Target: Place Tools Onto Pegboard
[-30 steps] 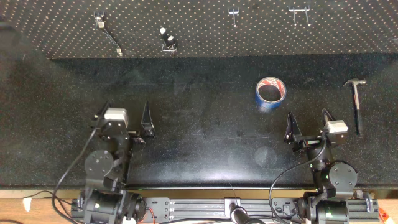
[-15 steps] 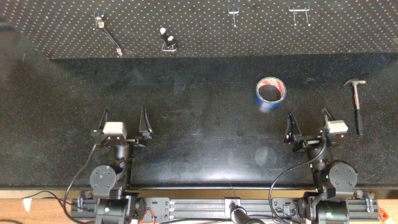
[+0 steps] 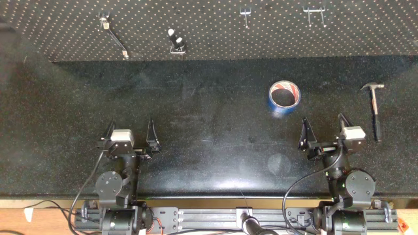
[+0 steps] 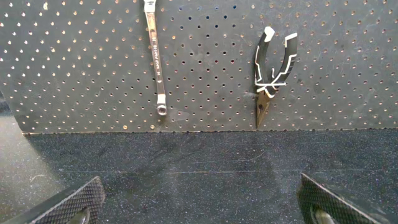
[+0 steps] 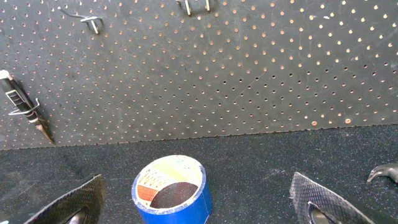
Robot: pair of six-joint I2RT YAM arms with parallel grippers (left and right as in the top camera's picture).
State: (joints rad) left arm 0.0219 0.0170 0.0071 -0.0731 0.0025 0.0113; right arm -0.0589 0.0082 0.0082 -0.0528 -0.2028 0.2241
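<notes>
On pegboard (image 3: 261,32): wrench (image 4: 155,56) & pliers (image 4: 272,68) hung; tape (image 3: 285,96) + hammer (image 3: 375,111) lie on worktop (image 3: 209,130).
I see L claw (image 3: 130,121) fingers wide apart, empty, facing the hung tools; R claw (image 3: 322,119) apart too, empty, w/ tape just ahead, hammer off to its right.

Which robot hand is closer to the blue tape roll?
Right. The right gripper sits close to the tape roll, slightly nearer the robot's base; the left gripper is far off on the other side.
</notes>
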